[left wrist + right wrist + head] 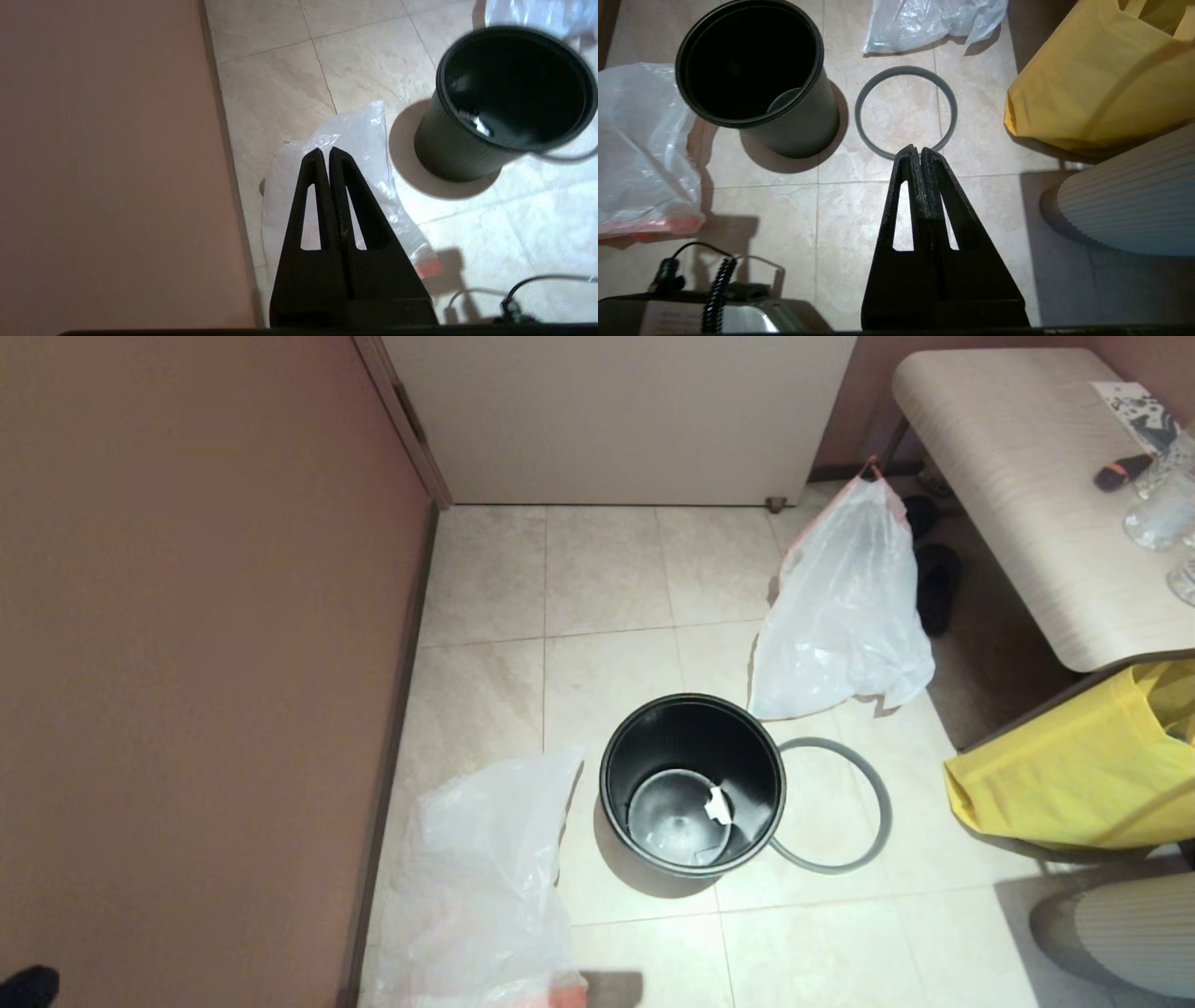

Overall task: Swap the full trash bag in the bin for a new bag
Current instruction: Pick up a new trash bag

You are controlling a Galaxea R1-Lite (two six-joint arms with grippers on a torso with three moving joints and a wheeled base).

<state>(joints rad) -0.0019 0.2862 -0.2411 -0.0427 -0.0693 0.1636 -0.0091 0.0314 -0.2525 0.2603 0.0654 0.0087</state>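
Observation:
The black bin stands open on the tiled floor with only a white scrap at its bottom. Its grey ring lies flat on the floor to its right, just clear of the bin's base. The full trash bag stands behind the ring, gathered to a red point. The new bag lies limp by the wall, left of the bin, orange hem nearest me. My left gripper hangs shut and empty above the new bag. My right gripper is shut and empty, just short of the ring.
A brown wall runs along the left and a white door closes the back. A table with glassware, a yellow fabric bag and a ribbed white object crowd the right. Dark shoes lie under the table.

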